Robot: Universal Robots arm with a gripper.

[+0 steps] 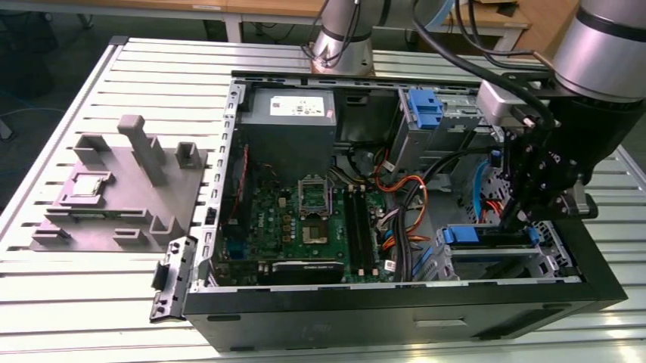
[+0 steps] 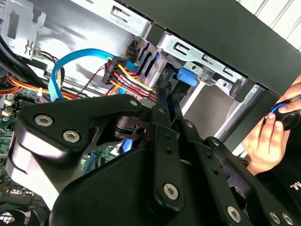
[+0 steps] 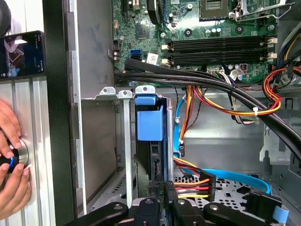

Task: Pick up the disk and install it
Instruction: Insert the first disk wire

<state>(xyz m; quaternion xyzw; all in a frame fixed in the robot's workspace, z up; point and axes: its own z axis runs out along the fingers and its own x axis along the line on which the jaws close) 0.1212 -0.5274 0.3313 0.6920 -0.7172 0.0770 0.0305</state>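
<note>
- Black linkage of the gripper point(image 3: 157, 197) sits closest in both wrist views, its fingers point(image 2: 162, 101) narrowed on the edge of the disk point(image 3: 149, 155).
- Disk stands on edge in the drive bay point(image 3: 124, 141) at the case's front corner, blue tab uppermost; whether it is fully seated I cannot tell.
- Arm hangs steeply into the case point(image 1: 565, 280) at the exterior view's right, over the bay.
- A person's hand point(image 3: 11, 155) rests on the counter point(image 3: 35, 141) beside the case.

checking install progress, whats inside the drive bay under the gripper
The disk stands on edge in the silver drive bay, blue carrier tab showing. The gripper covers its near end, so whether it is seated is hidden.
</note>
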